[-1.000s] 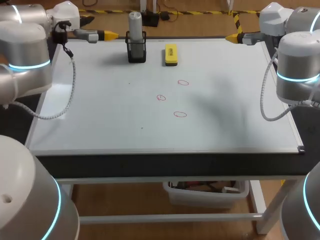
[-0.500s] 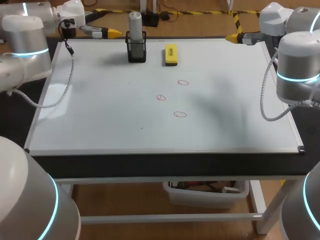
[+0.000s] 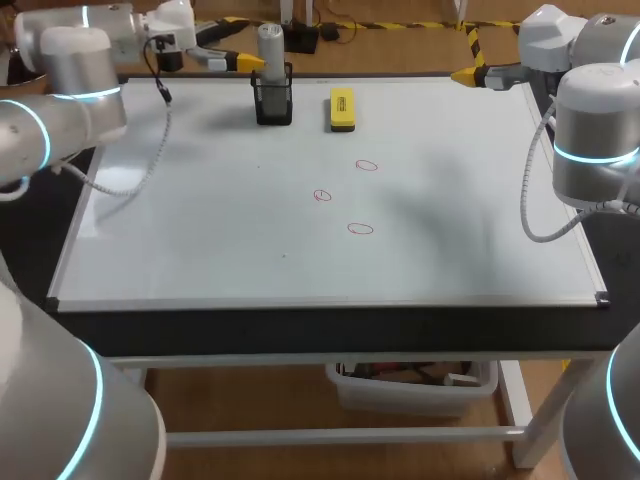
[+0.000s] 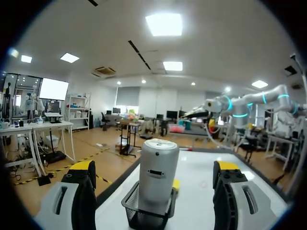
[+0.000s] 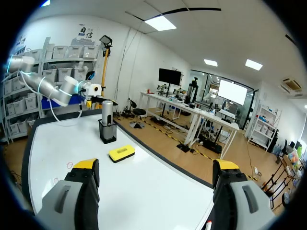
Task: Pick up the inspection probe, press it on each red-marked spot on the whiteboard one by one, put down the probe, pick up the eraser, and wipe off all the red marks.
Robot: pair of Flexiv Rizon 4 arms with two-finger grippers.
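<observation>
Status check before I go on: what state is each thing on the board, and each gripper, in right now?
inspection probe: upright in its holder, not gripped.
holder: upright on the whiteboard.
eraser: lying flat on the whiteboard, untouched.
red marks: three, not wiped.
left gripper: fingers open, empty, probe just ahead.
right gripper: fingers open, empty.

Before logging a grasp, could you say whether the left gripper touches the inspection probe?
Apart: the left wrist view shows gaps between the inspection probe and both fingers of the left gripper.
</observation>
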